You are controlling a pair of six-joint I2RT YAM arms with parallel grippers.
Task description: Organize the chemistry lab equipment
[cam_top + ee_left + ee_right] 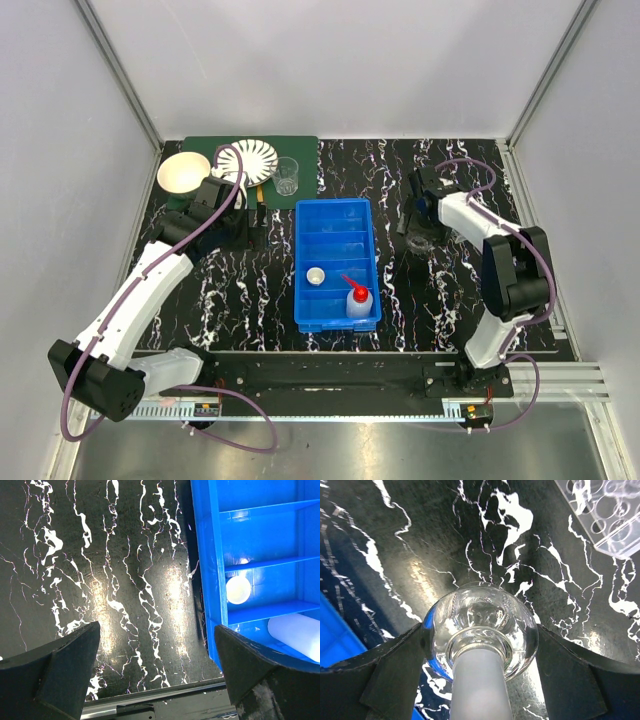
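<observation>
Right gripper is clamped on a round glass flask, dead centre of its wrist view, clear tube rack at upper right. Left gripper gapes wide over the marble table, with the blue bin on the frame's right.

Overhead camera looks down; close wrist cameras too, both perhaps sharing blue bin.
</observation>
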